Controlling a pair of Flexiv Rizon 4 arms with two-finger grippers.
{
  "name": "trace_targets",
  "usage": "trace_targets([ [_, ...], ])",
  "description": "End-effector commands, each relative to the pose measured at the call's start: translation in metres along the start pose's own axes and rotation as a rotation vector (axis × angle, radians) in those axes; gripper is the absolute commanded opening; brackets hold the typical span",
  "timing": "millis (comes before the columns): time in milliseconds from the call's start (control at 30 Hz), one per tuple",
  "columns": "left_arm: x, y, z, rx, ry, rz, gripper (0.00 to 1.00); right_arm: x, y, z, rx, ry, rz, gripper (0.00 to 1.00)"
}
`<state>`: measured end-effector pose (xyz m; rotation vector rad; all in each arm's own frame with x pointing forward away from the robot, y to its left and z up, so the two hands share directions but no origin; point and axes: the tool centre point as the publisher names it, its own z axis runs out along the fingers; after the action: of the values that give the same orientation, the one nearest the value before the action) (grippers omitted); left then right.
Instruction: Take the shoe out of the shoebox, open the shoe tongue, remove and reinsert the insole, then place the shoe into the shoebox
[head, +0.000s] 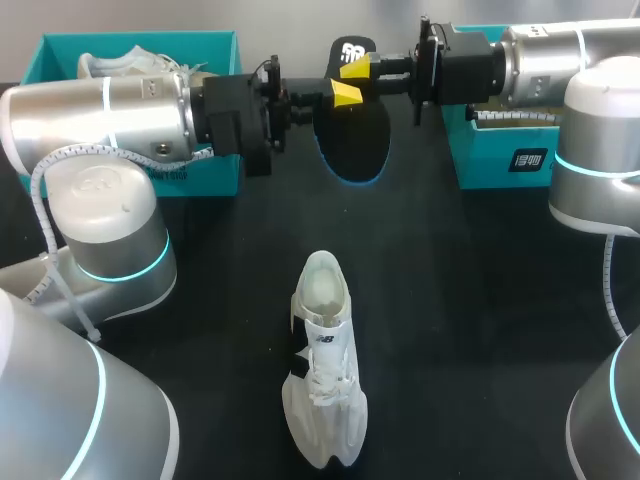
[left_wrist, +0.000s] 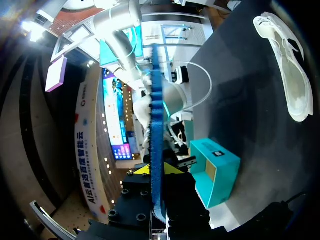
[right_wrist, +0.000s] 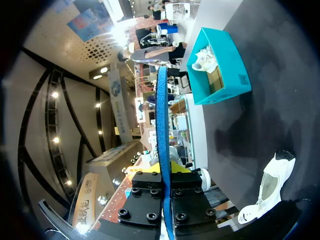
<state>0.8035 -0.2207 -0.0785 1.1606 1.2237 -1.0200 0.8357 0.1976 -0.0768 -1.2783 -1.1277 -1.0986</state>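
**Robot Bench, Not a Shoe Shop**

Two silver robot arms, the left arm (head: 110, 110) and the right arm (head: 560, 60), reach in over a black table (head: 480, 300). Their joints carry glowing cyan rings, and a white cable (head: 40, 200) loops along the left one. This points to a robotics lab or demonstration station. A teal shoebox (head: 60, 50) stands at the table's far left and a second box (head: 500, 150) at its far right, with one white shoe (head: 322, 360) in between.

I have open tabletop (head: 470, 310) on both sides of the white shoe (head: 323, 365), and a clear strip between its heel and the insole (head: 355, 140). Farther back, my left arm (head: 130, 110) and right arm (head: 545, 60) meet at the insole, barring the gap between the teal shoebox (head: 218, 172) and the teal box (head: 490, 160) at right.
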Motion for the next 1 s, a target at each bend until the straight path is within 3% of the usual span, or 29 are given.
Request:
trace_targets([
  [33, 0.0, 0.001, 0.004, -0.001, 0.003, -0.003, 0.0, 0.0, 0.0, 0.002, 0.0, -0.004, 0.001, 0.0],
  [200, 0.001, 0.0, 0.003, 0.0, 0.004, -0.011, 0.0, 0.001, 0.0, 0.001, 0.001, -0.001, -0.007, 0.0],
  [233, 0.0, -0.001, 0.002, 0.0, 0.004, -0.012, 0.0, 0.002, 0.0, 0.0, -0.003, 0.005, -0.014, 0.35],
  [267, 0.0, -0.002, 0.001, -0.001, 0.007, -0.01, 0.0, 0.003, -0.001, 0.0, -0.01, 0.007, -0.018, 1.0],
  [667, 0.0, -0.008, -0.045, -0.046, 0.095, -0.16, 0.0, 0.002, -0.018, -0.031, -0.048, -0.002, -0.09, 1.0],
  [933, 0.013, -0.023, -0.069, -0.033, 0.187, -0.626, 0.0, -0.001, -0.033, -0.056, -0.055, -0.014, -0.116, 1.0],
  [1000, 0.017, -0.025, -0.073, 0.023, 0.18, -0.747, 0.0, 0.0, -0.035, -0.06, -0.066, -0.01, -0.1, 1.0],
])
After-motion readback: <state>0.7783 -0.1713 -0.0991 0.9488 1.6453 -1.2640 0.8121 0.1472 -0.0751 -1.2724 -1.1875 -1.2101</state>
